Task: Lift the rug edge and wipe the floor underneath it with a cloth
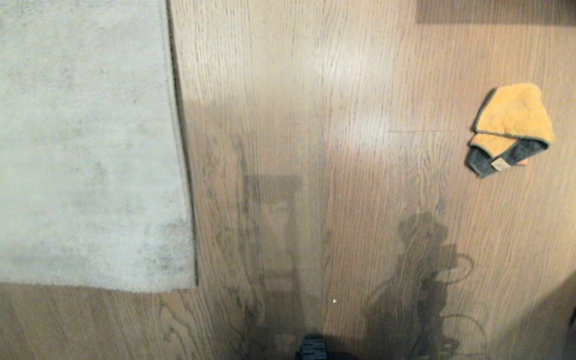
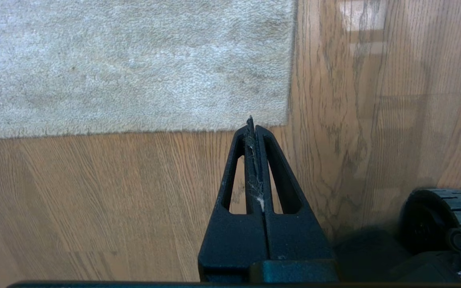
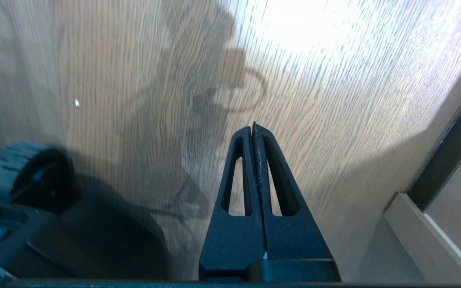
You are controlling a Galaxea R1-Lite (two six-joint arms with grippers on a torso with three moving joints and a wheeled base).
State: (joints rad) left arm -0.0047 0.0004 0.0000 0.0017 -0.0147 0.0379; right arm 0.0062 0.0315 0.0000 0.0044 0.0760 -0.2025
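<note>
1. Neither arm shows in the head view; only their shadows fall across the floor (image 1: 318, 100) near the bottom of that view; the rug runs off the frame at the top and left, so only its near corner and the rug edge (image 1: 180, 150) are seen.
2. A dark wheel (image 2: 442, 220) of the base is cut off at the border of the left wrist view; a pale skirting board (image 3: 426, 240) is only partly in the right wrist view.
3. The left gripper (image 2: 252, 124) hangs high above bare floor just short of the rug's corner, fingers pressed together, empty.
4. The right gripper (image 3: 253, 128) points down over bare floor, fingers together, empty.
5. The cloth (image 1: 510, 130) lies crumpled on the floor at the right, well apart from the rug.
</note>
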